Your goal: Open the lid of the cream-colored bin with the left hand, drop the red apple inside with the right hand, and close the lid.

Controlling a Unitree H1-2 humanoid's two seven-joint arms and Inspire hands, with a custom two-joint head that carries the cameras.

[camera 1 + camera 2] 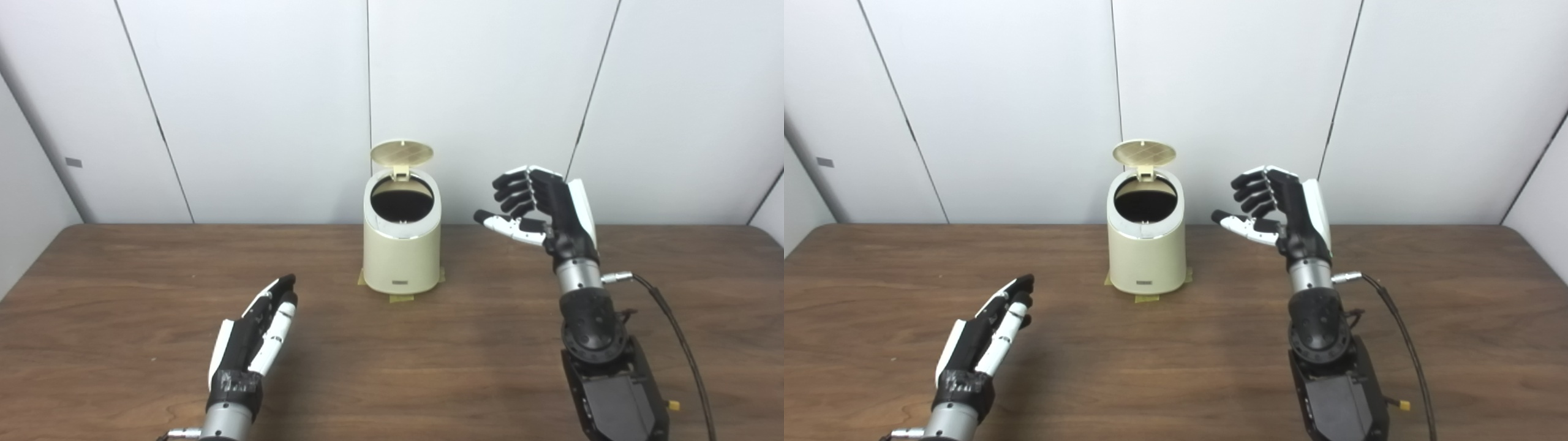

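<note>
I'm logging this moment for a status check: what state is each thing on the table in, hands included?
Bin: upright on the table, mouth uncovered.
Lid: open, tipped up behind the mouth.
Left hand: open, empty, low over the table.
Right hand: starting to open, empty, raised beside the bin.
Apple: not visible in either view.

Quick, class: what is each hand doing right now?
Left hand: open, holding nothing.
Right hand: starting to open, fingers loosely curled, holding nothing.
</note>
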